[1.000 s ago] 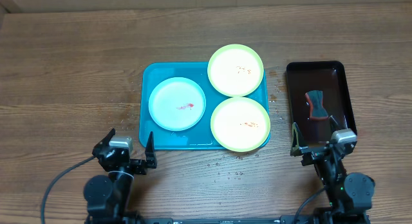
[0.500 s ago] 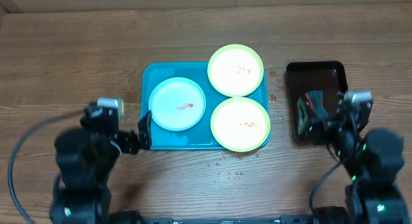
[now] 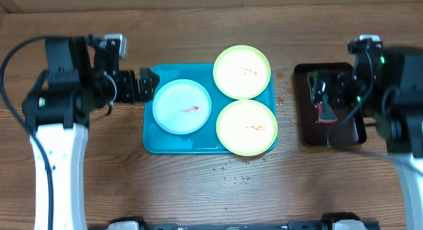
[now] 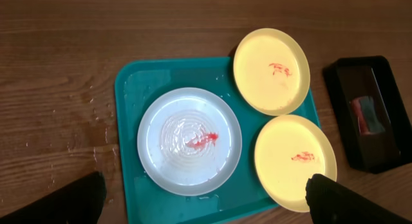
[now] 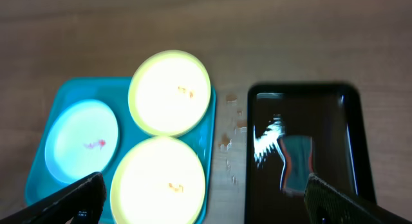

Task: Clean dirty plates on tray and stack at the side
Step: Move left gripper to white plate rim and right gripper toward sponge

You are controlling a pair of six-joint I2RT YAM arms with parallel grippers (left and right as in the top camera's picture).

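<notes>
A large turquoise-blue rectangular plastic tray point(image 3: 165, 144) with rounded corners lies at the middle of the brown wooden table point(image 3: 211, 197), and all three dirty plates rest on it side by side, none on top of another. The round pale blue-white plastic plate point(image 3: 182, 107) lies flat in the tray's left half, a small red smear near its centre and wet rings showing on it in the left wrist view. The first pale yellow-green plate with a brighter green rim point(image 3: 242, 72) sits at the far right corner and overhangs the tray's far rim; it has a few orange-red specks right of its centre. The second yellow-green plate point(image 3: 246, 127) lies in the near right corner, slightly over the tray's edge, with a short orange-red streak on it. The two yellow-green plates come very close; whether their rims touch cannot be told. Water droplets point(image 3: 231, 174) dot the table just in front of the tray.

To the right, apart from the turquoise tray, a smaller glossy black rectangular tray point(image 3: 307, 134) holds a red-and-grey sponge point(image 3: 325, 112).

The left gripper point(image 3: 141, 86) hovers by the turquoise tray's far left corner, its jaws spread wide with nothing between them; its dark fingers point(image 4: 71, 198) frame the plates in the left wrist view. The right gripper point(image 3: 322, 90) hangs above the black tray, over the sponge, jaws likewise wide apart and empty
</notes>
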